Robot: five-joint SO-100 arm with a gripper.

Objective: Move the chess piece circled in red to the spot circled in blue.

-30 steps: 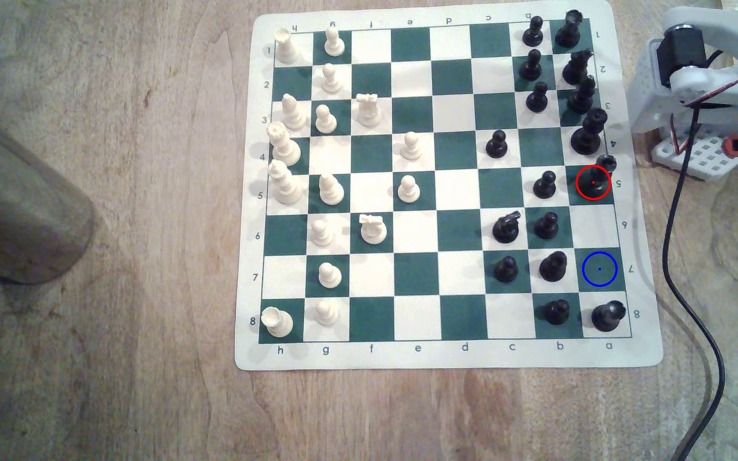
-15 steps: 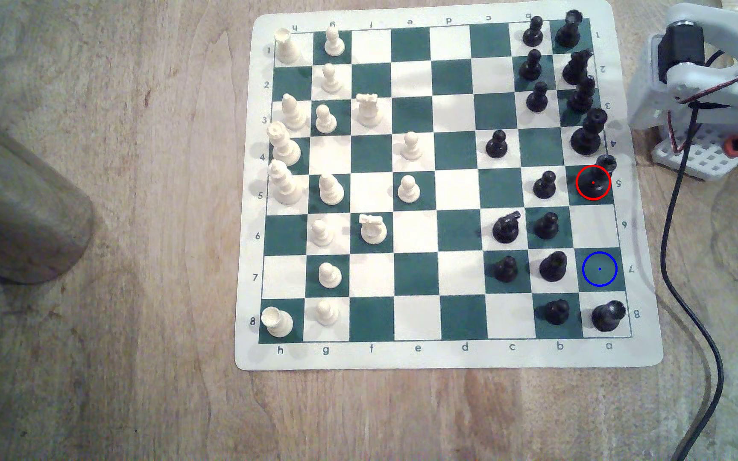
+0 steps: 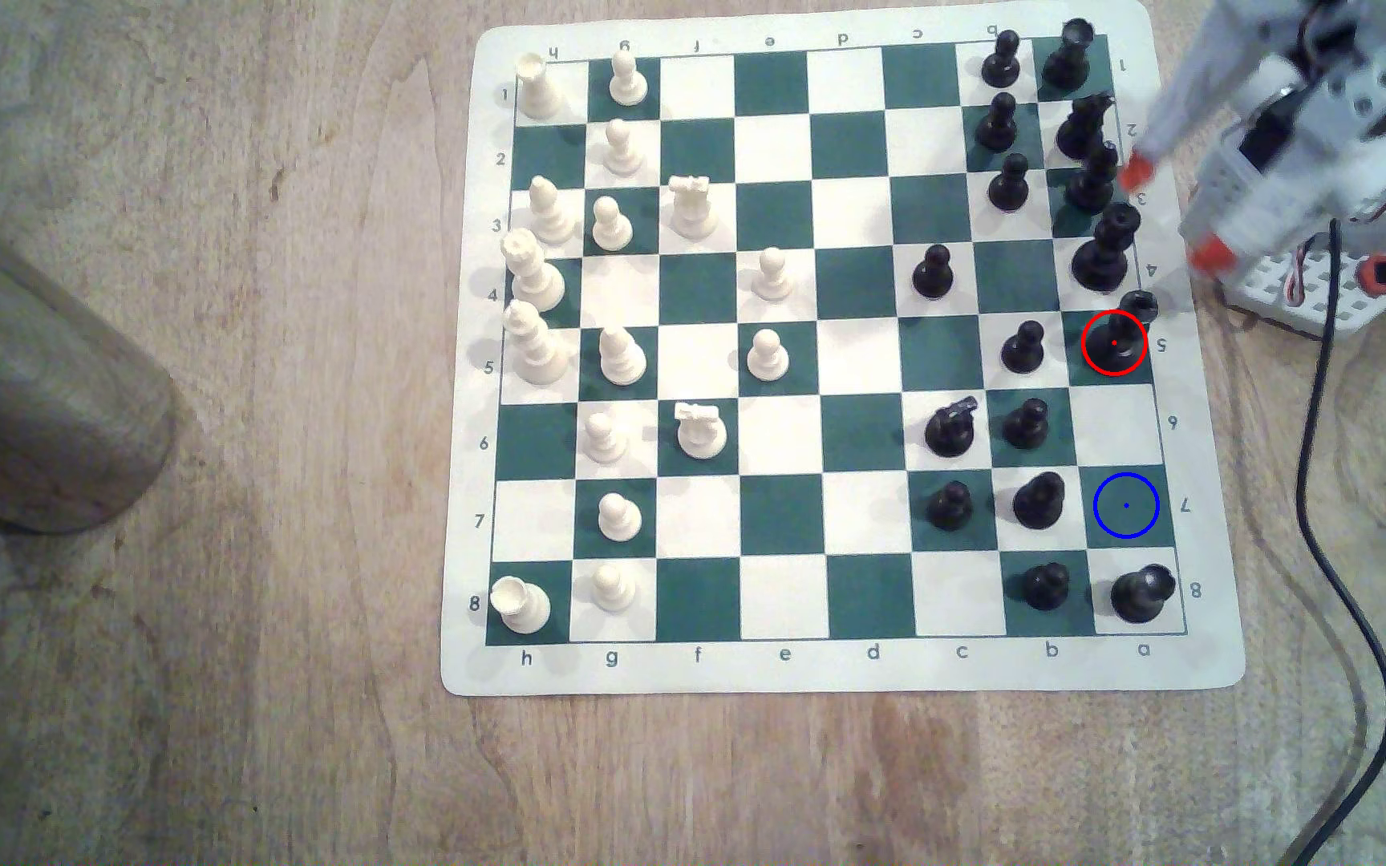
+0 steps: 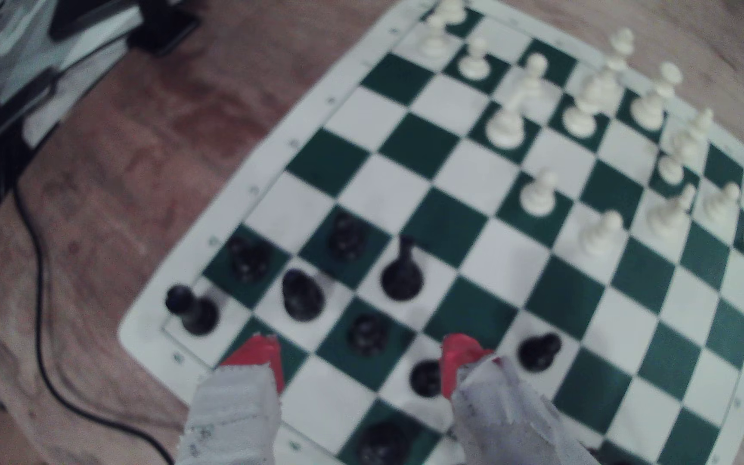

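RISK: black piece [image 3: 1105,250] one square up + pawn [image 3: 1023,348] beside could get knocked as claw dropped in, crowded edge file | ARM [image 3: 1340,125] upper right of ext frame, blurred, above board edge | claw [image 3: 1170,212] spread, empty, red tips [image 4: 257,353] apart | black king/queen piece [image 3: 1123,333] stood in red ring, right-centre of ext frame | blue-ringed green square [image 3: 1126,505] two squares below, bare.

White printed-plastic arm [image 3: 1331,108] with visible screws, a black servo block, thin red and white wires, and a perforated white base plate [image 3: 1306,287]. The pincer [image 4: 361,366] has two white fingers [image 4: 231,416] tipped in orange-red.
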